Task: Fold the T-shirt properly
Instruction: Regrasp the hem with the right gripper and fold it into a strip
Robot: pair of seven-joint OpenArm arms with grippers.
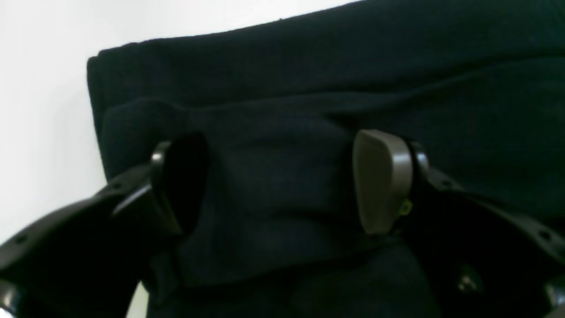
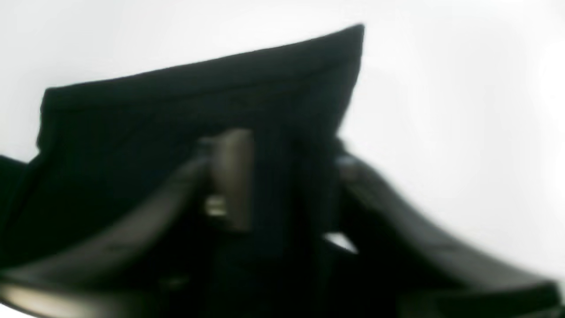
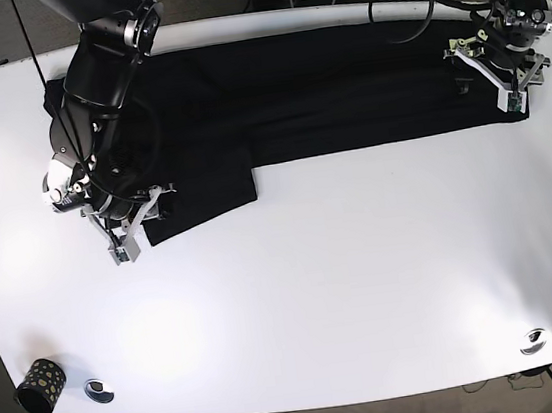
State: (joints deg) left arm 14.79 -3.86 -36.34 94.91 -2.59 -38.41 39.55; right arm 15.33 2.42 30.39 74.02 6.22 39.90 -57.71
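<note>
Two grippers are at the black T-shirt [image 3: 273,96], spread across my white table [image 3: 317,292]: left gripper [image 1: 282,185] straddles a bunched fold, jaws apart; right gripper [image 2: 282,181] pinches its corner, ready for folding over.

one T-shirt [image 3: 323,100], two tools, one cup [image 3: 39,387]

The T-shirt [image 3: 323,95] lies across the far half of the table [image 3: 297,295]. The right gripper [image 3: 136,219] sits at its near-left corner, the left gripper [image 3: 487,75] at its right end. A cup [image 3: 39,387] stands at the table's near-left edge; the right wrist view seems to show cloth between the fingers.
</note>
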